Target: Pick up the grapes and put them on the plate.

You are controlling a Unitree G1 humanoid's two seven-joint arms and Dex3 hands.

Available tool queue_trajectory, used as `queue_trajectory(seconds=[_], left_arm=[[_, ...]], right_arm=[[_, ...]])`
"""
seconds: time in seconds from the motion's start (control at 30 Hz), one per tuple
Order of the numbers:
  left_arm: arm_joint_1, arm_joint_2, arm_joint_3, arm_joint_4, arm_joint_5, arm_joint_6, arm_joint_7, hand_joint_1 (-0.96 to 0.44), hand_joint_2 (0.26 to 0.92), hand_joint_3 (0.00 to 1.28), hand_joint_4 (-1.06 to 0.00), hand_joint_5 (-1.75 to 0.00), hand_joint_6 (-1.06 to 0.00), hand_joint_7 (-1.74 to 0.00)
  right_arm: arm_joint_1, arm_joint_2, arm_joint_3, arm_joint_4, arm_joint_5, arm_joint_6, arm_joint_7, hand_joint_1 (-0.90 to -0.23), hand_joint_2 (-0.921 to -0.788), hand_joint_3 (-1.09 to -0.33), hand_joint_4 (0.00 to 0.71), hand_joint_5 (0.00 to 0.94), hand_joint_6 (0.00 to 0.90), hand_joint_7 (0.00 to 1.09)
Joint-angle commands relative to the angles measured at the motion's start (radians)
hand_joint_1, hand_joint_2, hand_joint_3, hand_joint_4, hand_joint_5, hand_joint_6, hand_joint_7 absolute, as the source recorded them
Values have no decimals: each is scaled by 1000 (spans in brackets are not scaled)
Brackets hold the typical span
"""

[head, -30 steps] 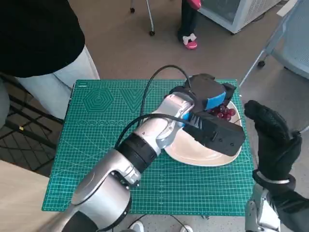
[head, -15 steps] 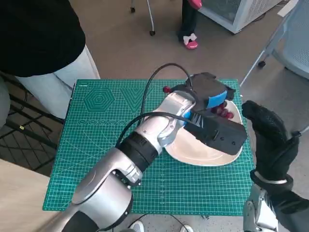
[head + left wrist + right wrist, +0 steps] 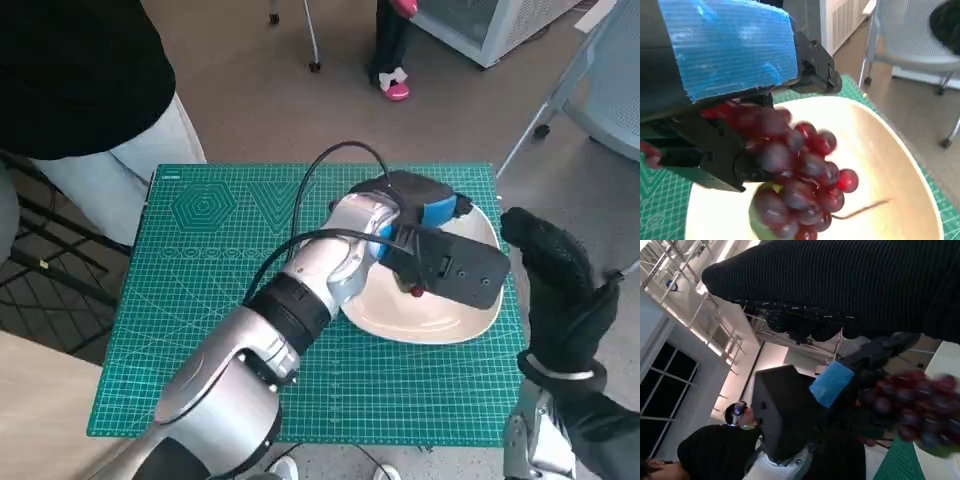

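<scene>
Dark red grapes (image 3: 800,190): one bunch, blurred in both wrist views; is being let go by the left hand directly over the plate, with a thin stem trailing out sideways. A green patch shows at the low end of the bunch. Whether the lowest grapes touch the plate cannot be told.
Left hand (image 3: 425,215): black, blue tape across its back; reaches over the far half of the plate and is letting go of the grapes, its fingers (image 3: 715,155) opening round the top of the bunch.
Plate (image 3: 440,325): cream, square with rounded corners, shallow; lies on the right part of the mat, near the mat's right edge. Its near half is bare; the left hand and its wrist camera cover much of the rest in the head view.
Right hand (image 3: 560,285): black knitted glove; raised off the table's right edge, just beside the plate and apart from it. It holds nothing, and its fingers look loosely spread and curved.
Mat (image 3: 210,290): green cutting mat with a pale printed grid; covers the table top.
Left forearm (image 3: 300,290): pale, with a black cable looping over it; lies slantwise across the mat.
Person (image 3: 90,70): dark top, pale trousers; stands at the mat's far left corner.
Second person (image 3: 392,45): dark legs and pink shoes on the floor beyond the table.
</scene>
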Motion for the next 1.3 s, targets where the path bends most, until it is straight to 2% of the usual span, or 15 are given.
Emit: queue_trajectory(seconds=[0.03, 0.17, 0.27, 0.47, 0.67, 0.8, 1.03, 1.3], left_arm=[[-6, 18, 5, -17, -9, -27, 9, -521, 916, 32, -355, -593, -275, -3], [15, 39, 24, -30, -25, -51, 32, -496, 920, 32, -348, -234, -291, -5], [48, 74, 48, -65, -45, -83, 51, -468, 921, 38, -301, -95, -309, -9], [167, 167, 146, -179, -137, -183, 96, -425, 921, 45, -203, -11, -315, -8], [300, 243, 289, -208, -296, -354, 120, -446, 921, 81, -168, -3, -252, -1], [384, 259, 438, -203, -495, -440, 34, -461, 921, 128, -171, -5, -232, -2], [517, 234, 649, -223, -798, -519, -120, -461, 921, 249, -162, -1, -219, -2], [600, 250, 739, -199, -902, -632, -208, -523, 921, 308, -150, -1, -230, -8]], right_arm=[[17, 7, 7, 17, -16, 8, -12, -632, -921, -849, 411, 0, 154, 137], [14, 6, 10, 21, -17, 9, -13, -632, -921, -848, 411, 0, 155, 135], [10, 7, 15, 23, -19, 9, -14, -633, -921, -845, 411, 0, 157, 134], [2, 10, 24, 29, -23, 12, -17, -638, -921, -839, 412, 1, 162, 132], [-7, 11, 30, 38, -21, 16, -13, -659, -921, -833, 413, 1, 165, 129], [-11, 11, 34, 38, -20, 21, -12, -670, -921, -829, 413, 1, 167, 128], [-21, 15, 43, 39, -23, 31, -14, -671, -921, -826, 416, 2, 172, 126], [-36, 19, 55, 55, -21, 34, -8, -645, -921, -829, 417, 2, 175, 123]])
